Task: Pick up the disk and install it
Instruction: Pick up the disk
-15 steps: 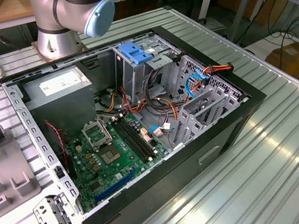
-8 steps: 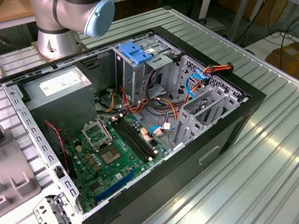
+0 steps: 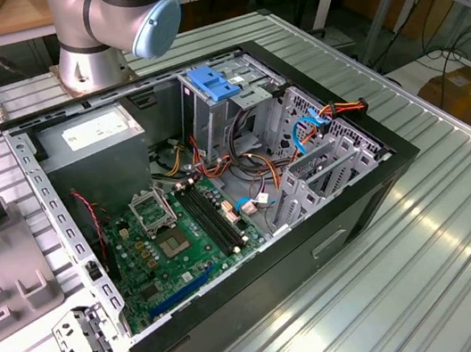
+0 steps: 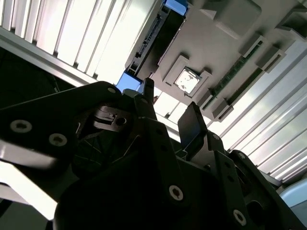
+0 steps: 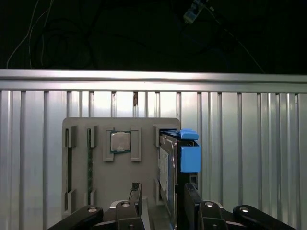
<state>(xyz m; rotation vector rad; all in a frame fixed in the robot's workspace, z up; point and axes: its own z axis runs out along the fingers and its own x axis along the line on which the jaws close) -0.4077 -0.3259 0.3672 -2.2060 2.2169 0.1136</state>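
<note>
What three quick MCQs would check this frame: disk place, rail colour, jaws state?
1. Where is the disk?
A. In the computer case's drive bay
B. On edge in a slot of the grey tray
C. Flat on the table slats

2. What colour is the disk's side rail?
A. Red
B. Yellow
C. Blue

3. How do the jaws stand?
A. Open, holding nothing
B. Shut on the disk
C. Shut on a chip

Answers:
1. B: the first wrist view shows the disk standing on its edge in a tray slot.
2. C: the plastic rail along the disk is plainly blue.
3. A: both wrist views show the jaws apart with a clear gap between them and nothing clamped.
</note>
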